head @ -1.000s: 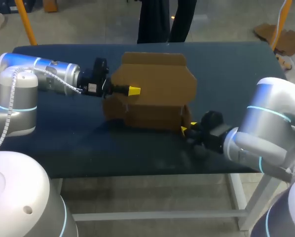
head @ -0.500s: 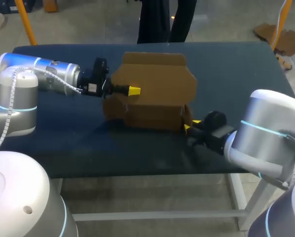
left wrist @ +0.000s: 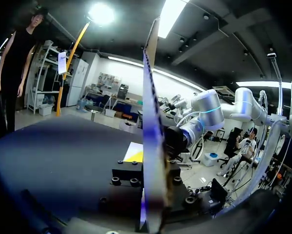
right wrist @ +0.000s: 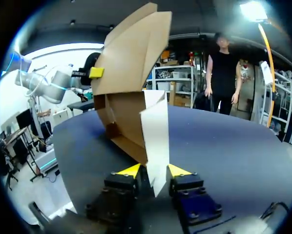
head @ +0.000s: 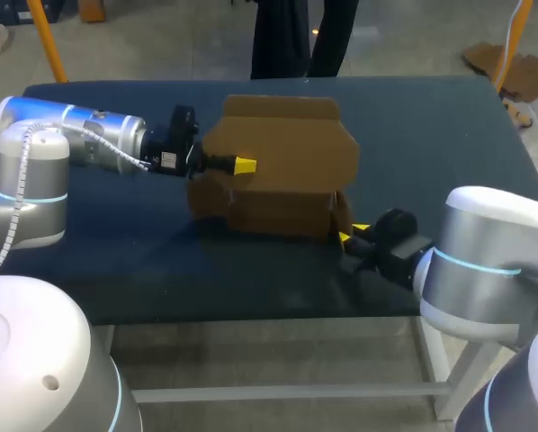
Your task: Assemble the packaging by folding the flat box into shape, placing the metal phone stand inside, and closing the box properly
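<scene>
Half-formed box point(head: 282, 171) centred on the table point(head: 431, 126). Its top panel point(left wrist: 153, 122) is pinched by the left gripper point(head: 242, 165), its near-right flap point(right wrist: 156, 141) stands between the right gripper's parted fingers; folding should be slow, creases aligned.

The box flap point(left wrist: 153, 126) hides one fingertip of the left gripper point(left wrist: 148, 161).

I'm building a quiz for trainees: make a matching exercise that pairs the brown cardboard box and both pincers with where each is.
1. brown cardboard box
2. left pincer
3. right pincer

A. is parted around a low flap at the box's near right corner
B. stands half-folded on the dark blue table
C. grips the box's large upper panel

Pairs: 1-B, 2-C, 3-A
</scene>
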Controlling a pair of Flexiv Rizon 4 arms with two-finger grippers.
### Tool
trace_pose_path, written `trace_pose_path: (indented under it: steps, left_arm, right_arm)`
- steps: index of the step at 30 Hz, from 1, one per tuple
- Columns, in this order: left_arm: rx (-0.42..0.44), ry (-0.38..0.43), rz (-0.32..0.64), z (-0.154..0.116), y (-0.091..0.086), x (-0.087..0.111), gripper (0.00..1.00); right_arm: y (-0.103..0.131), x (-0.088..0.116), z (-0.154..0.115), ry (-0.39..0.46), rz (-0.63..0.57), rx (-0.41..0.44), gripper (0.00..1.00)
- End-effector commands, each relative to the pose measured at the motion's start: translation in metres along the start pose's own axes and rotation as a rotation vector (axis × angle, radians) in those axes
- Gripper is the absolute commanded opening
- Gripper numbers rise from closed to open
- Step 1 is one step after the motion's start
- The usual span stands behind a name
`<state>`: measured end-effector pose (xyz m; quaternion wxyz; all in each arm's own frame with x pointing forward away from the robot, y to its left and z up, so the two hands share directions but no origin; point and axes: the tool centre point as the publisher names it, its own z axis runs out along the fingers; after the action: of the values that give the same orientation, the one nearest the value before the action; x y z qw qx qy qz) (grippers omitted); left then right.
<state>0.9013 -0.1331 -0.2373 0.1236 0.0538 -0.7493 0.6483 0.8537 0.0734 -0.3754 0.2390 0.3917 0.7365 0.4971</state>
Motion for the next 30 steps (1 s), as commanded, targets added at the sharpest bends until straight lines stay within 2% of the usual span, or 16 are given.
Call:
trace_pose_path:
  steps: [1, 19, 30]
  left_arm:
    - [0.0, 0.002, 0.0, 0.001, 0.003, -0.001, 0.0]
    - [0.0, 0.002, 0.0, 0.001, 0.003, -0.001, 0.0]
    - [-0.007, 0.001, 0.021, 0.003, 0.001, -0.003, 0.0]
  right_arm:
    - [0.001, -0.01, -0.017, 0.056, -0.005, 0.003, 0.36]
    - [0.001, -0.014, -0.058, 0.148, -0.038, -0.027, 0.35]
    - [-0.002, -0.018, -0.058, 0.159, -0.035, -0.035, 0.35]
